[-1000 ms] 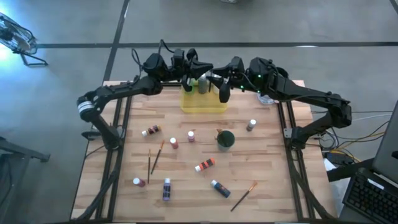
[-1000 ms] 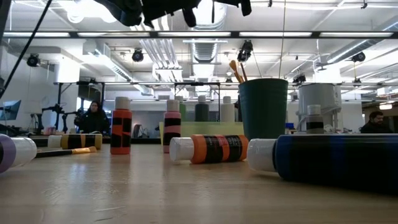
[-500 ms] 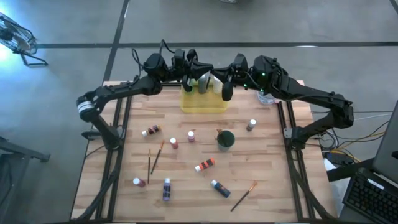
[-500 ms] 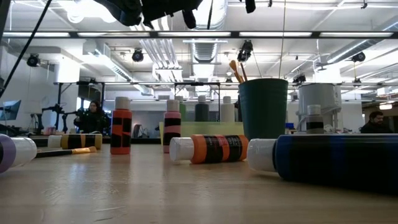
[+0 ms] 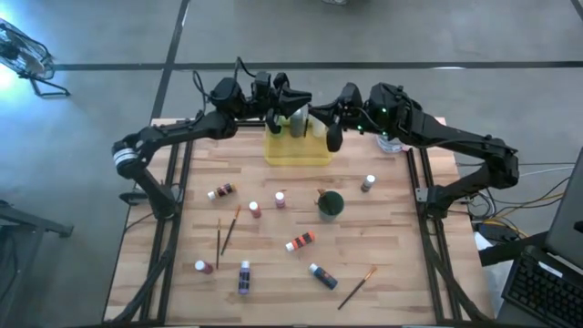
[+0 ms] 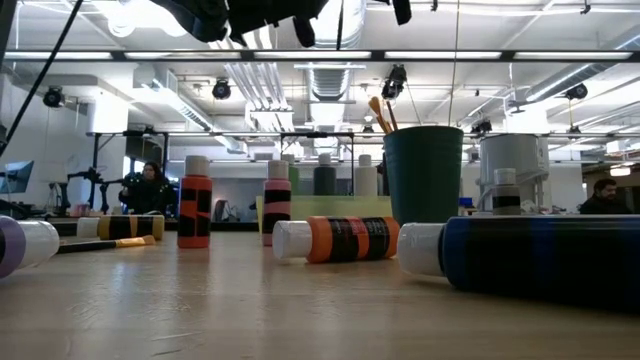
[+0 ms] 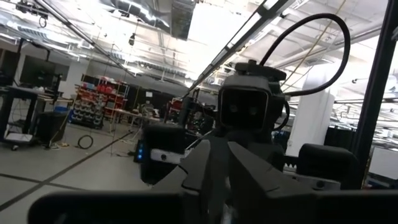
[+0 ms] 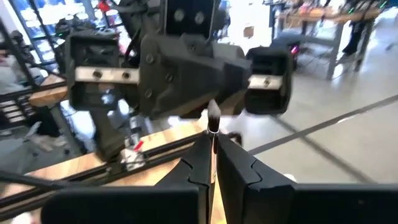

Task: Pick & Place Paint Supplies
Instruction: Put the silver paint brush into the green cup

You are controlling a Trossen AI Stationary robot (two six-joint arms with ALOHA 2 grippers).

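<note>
Above the yellow tray [image 5: 298, 153] at the table's far edge, my right gripper [image 8: 212, 142] is shut on a thin paintbrush [image 8: 213, 118]. It faces my left gripper [image 5: 291, 107], which hovers close by on the tray's left half. Paint bottles [image 5: 298, 122] stand in the tray. More bottles [image 5: 300, 241] and three brushes [image 5: 230, 228] lie on the wooden table. A dark green cup [image 5: 331, 204] stands upright with a brush in it. My right gripper pinches the paintbrush between its two fingers, with the brush upright across them. The dark bristle end [image 8: 213, 113] sticks up above the fingertips. The brush is lifted clear, above the tray; its handle end hangs down below the fingers.
Bottles lie and stand across the middle and near part of the table [image 5: 219, 191] [image 5: 368, 183] [image 5: 244, 276] [image 5: 322, 275]. Another brush [image 5: 357, 287] lies near the front right. A pale object [image 5: 390, 144] sits at the far right corner.
My right gripper has barely moved, staying over the tray. My left arm has kept still. Nothing on the table has moved.
</note>
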